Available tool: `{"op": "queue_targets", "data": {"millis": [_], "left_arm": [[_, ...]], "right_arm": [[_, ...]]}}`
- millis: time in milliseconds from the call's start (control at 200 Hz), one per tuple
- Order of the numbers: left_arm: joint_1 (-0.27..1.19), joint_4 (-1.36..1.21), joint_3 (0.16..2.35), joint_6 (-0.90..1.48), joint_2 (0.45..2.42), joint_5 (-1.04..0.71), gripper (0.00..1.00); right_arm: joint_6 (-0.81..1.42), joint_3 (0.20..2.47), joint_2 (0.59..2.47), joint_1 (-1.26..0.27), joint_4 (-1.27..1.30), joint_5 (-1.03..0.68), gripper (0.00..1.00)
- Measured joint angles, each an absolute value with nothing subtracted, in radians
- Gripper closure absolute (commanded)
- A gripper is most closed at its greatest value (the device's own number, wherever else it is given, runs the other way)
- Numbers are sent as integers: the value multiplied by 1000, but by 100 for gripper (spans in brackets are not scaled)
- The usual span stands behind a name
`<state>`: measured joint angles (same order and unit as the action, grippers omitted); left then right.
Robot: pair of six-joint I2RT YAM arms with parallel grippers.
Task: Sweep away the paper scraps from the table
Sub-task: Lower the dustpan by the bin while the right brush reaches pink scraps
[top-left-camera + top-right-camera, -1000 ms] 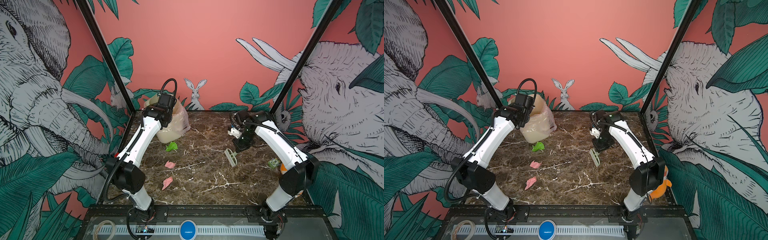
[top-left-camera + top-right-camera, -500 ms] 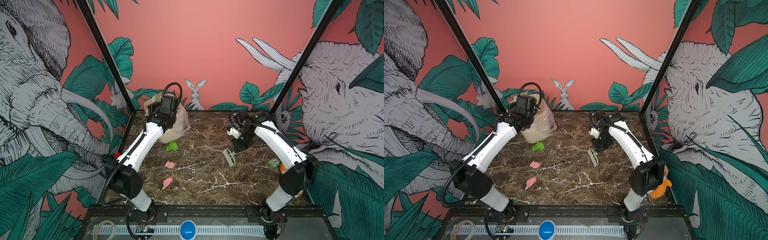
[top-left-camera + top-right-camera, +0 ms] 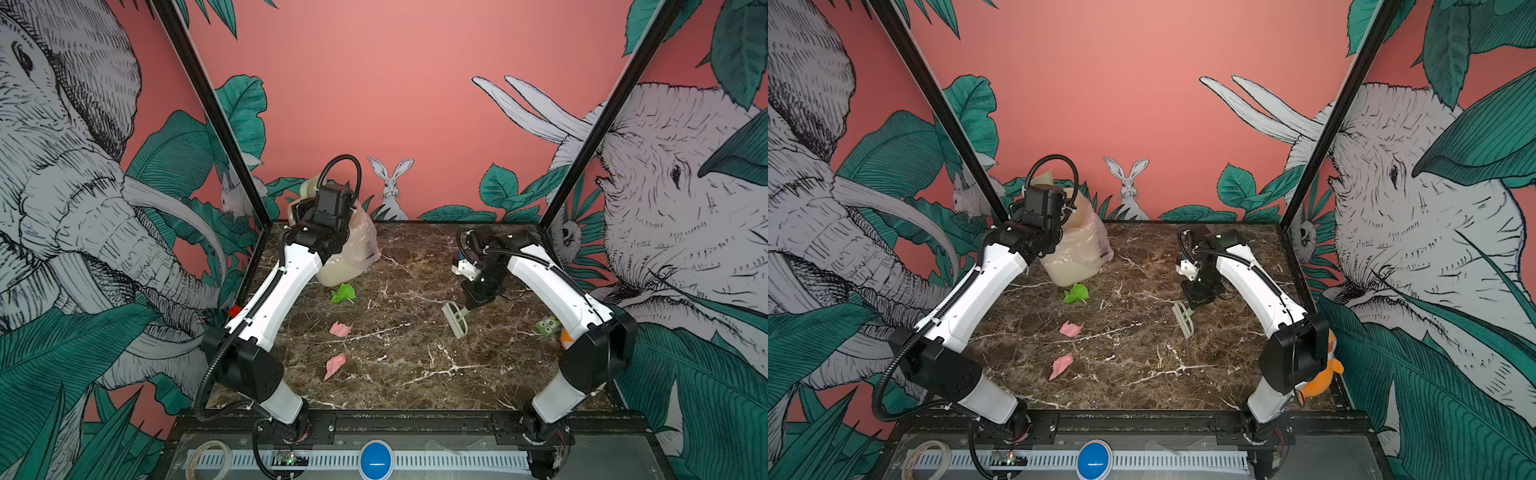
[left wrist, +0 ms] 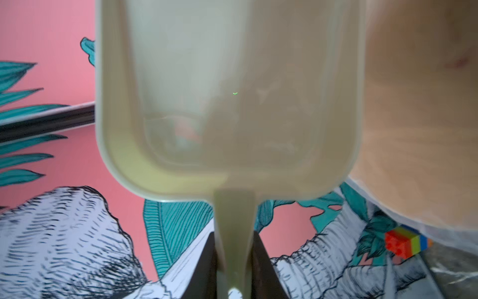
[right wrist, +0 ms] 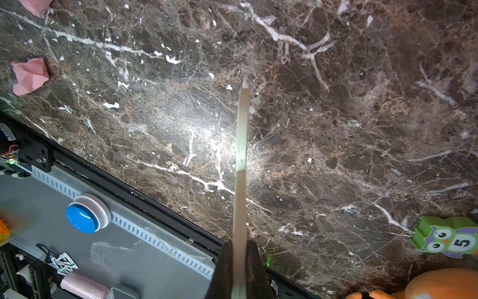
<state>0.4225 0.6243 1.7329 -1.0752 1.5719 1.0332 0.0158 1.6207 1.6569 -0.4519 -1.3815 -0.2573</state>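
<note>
1. Left wrist view first: the left hand [image 4: 234,240] is pinched tight on the handle of the pale dustpan [image 4: 227,103]. The pan's hollow faces the camera, and the bag-lined bin [image 4: 419,116] bulges just beside it.
2. In both top views that arm stretches to the far left corner, wrist cocked above the bin [image 3: 349,257], with the dustpan [image 3: 309,188] peeking out behind it.
3. Over to the right hand [image 3: 468,306]: it points down at the counter [image 3: 415,374], right of centre, with its fingers pressed together on the pale green brush [image 3: 456,320]. The right wrist view shows the brush [image 5: 241,155] edge-on as a thin strip; whether its tip touches the marble I cannot tell.
4. Against a second ago, very little has changed. The left elbow has sunk a shade, the wrist has barely shifted over the bin, and the right hand and brush sit almost where they were. No scrap has moved.
5. The paper scraps [image 3: 1070,329] all lie on the counter's left half, well apart from the brush. The green scrap [image 3: 343,293] is just in front of the bin, the middle pink scrap [image 3: 340,329] is nearer, and the near pink scrap [image 3: 334,365] is nearer still.
6. At the right edge sits an owl block [image 3: 548,325], and an orange plush [image 3: 1320,376] pokes out behind the right arm.
7. The surface is dark brown marble-look with white veins and a black frame. A grey tray with a blue button [image 3: 376,459] runs along the near side. The salmon walls [image 3: 395,83] carry elephants, leaves and a rabbit [image 3: 390,187].
</note>
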Motion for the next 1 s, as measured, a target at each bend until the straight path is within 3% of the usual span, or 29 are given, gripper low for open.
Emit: {"op": "queue_targets", "data": {"millis": [440,685,1000], "left_arm": [[443,921,1782,-469,1405,653,84],[443,938,1696,-331,1370,496,84],[443,944,1627,-287,1322,423,84]], "right_arm": [[179,1619,1655,-723,-1163,-451,100],[355,1560,1674,-856,-889,-603,100],[552,1489,1770,-944,-581,-718,100]]}}
